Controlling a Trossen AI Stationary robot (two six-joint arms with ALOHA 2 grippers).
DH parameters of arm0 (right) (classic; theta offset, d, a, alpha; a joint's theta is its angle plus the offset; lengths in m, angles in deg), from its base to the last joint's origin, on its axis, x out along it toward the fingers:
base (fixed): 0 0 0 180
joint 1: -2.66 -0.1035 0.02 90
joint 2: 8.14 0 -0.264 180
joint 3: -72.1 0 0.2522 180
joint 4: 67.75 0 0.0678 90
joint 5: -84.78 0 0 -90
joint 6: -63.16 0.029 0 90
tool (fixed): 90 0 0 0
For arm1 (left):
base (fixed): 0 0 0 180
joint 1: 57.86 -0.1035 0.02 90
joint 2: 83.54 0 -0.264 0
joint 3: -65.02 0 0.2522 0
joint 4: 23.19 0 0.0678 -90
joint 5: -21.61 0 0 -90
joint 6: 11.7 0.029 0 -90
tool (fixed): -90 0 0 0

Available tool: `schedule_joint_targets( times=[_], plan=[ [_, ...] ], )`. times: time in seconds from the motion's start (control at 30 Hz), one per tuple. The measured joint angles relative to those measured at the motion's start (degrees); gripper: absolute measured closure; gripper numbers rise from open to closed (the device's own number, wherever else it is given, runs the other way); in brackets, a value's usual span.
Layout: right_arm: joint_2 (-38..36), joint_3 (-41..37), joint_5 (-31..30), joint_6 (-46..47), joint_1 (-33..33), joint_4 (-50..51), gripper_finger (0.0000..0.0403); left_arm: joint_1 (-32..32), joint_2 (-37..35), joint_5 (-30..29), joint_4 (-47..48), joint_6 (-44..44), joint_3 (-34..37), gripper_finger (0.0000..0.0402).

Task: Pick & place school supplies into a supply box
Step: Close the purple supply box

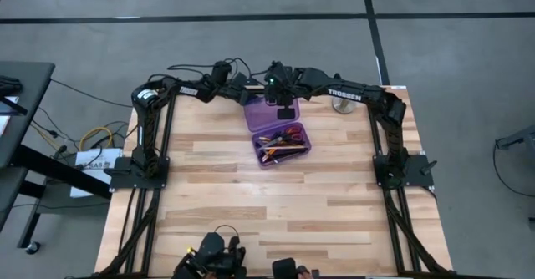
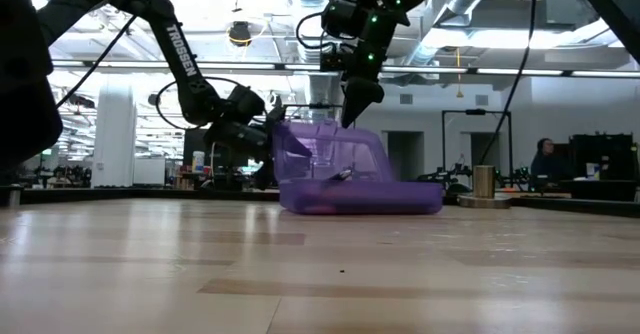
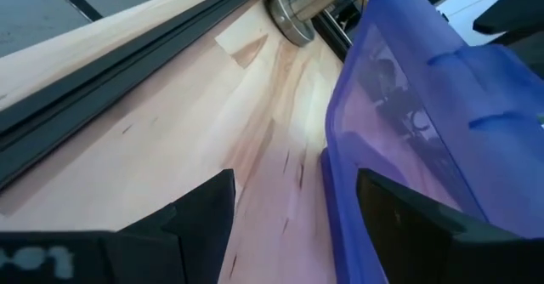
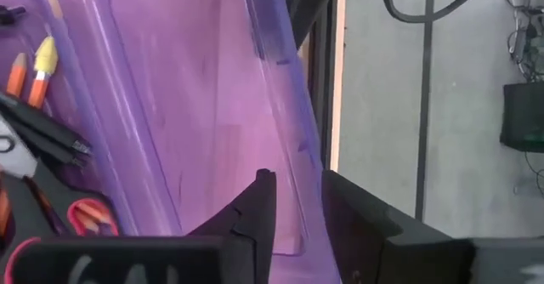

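Note:
The purple supply box [image 1: 282, 145] sits mid-table with orange pencils [image 4: 25, 67], black pens and red-handled scissors [image 4: 85, 218] inside its tray. Its hinged lid [image 2: 330, 149] stands raised and tilted on the far side of the tray. My right gripper [image 2: 352, 114] reaches down from above toward the lid's upper edge and is part open. My left gripper [image 3: 297, 224] is open, low by the table behind the lid's left end [image 1: 242, 91], with the lid's outer face close to one finger [image 3: 408, 224]. My right gripper is above the lid's free long edge [image 4: 308, 190] with its two fingers apart, coming from above and pointing down. The lid is raised and tilted, its hinge side still on the tray. My left gripper: whether its finger touches the lid's outer face [image 3: 357, 131], I cannot tell.
A round silver metal disc [image 1: 341, 105] stands near the table's far edge, right of the box. The black frame rail [image 3: 127, 54] runs along the far edge behind the left gripper. Bare wood stretches toward the near edge [image 1: 276, 212].

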Motion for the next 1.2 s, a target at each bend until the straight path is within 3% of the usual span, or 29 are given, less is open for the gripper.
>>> schedule_joint_targets(
  times=[0.23,0.47,0.57,0.77,0.9,1.2],
  plan=[
    [-5.3,0.0,3.3,2.9,0.5,2.5,0.0310,0.2,0.0,0.1,0.0,0.1,0.0,0.0168],
    [-14.6,-0.7,21.7,9.1,2.4,7.3,0.0310,0.2,0.0,1.2,-1.2,0.1,0.0,0.0168],
    [-19.8,-7.8,26.4,10.4,3.4,3.7,0.0315,0.2,-0.1,2.3,-1.2,0.1,0.0,0.0168],
    [-31.7,-33.3,23.7,13.4,5.9,-17.8,0.0328,0.2,-0.1,4.4,-2.3,0.1,0.0,0.0168],
    [-37.9,-45.2,20.1,15.1,10.9,-34.0,0.0326,0.2,-0.1,6.8,-3.8,0.0,0.0,0.0168],
    [-35.2,-49.6,20.8,22.5,23.1,-41.3,0.0325,0.7,-0.1,9.0,-4.1,0.2,0.0,0.0168]
  ],
)
